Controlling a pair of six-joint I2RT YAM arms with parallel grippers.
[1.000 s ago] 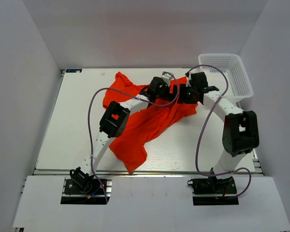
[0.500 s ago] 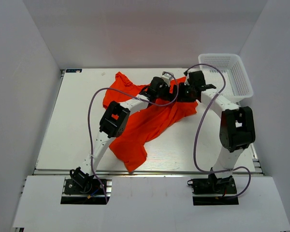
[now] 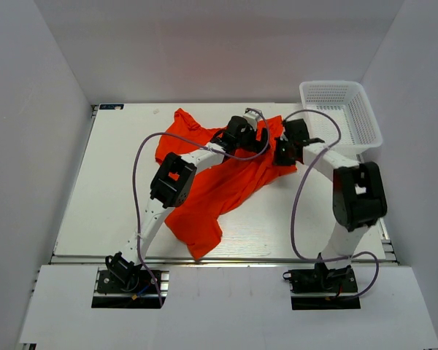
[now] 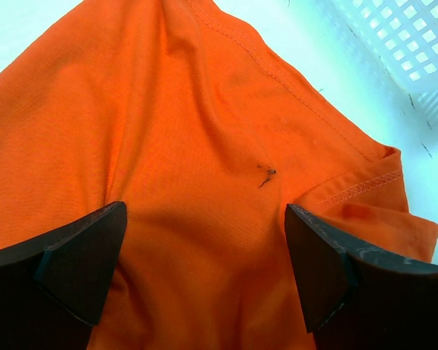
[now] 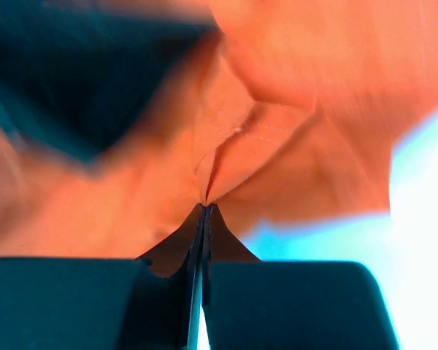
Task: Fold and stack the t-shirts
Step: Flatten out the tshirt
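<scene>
The orange-red t-shirt (image 3: pixel 219 191) lies crumpled across the middle of the white table, one end reaching toward the front edge. My left gripper (image 3: pixel 260 138) hovers over its far right part. In the left wrist view this gripper (image 4: pixel 204 211) is open, with smooth fabric (image 4: pixel 190 109) and a stitched hem beneath and nothing between the fingers. My right gripper (image 3: pixel 282 153) sits at the shirt's right edge. In the right wrist view it (image 5: pixel 206 206) is shut, pinching a small raised fold of the t-shirt (image 5: pixel 292 146) at its tips.
A white mesh basket (image 3: pixel 341 84) stands at the back right corner, and its wall (image 4: pixel 401 36) shows close to the shirt's hem in the left wrist view. Purple cables loop over both arms. Bare white table (image 3: pixel 109 182) lies left of the shirt.
My right gripper has shifted slightly left and down onto the shirt's edge and closed on a fold of fabric. The left arm has stayed still and open.
</scene>
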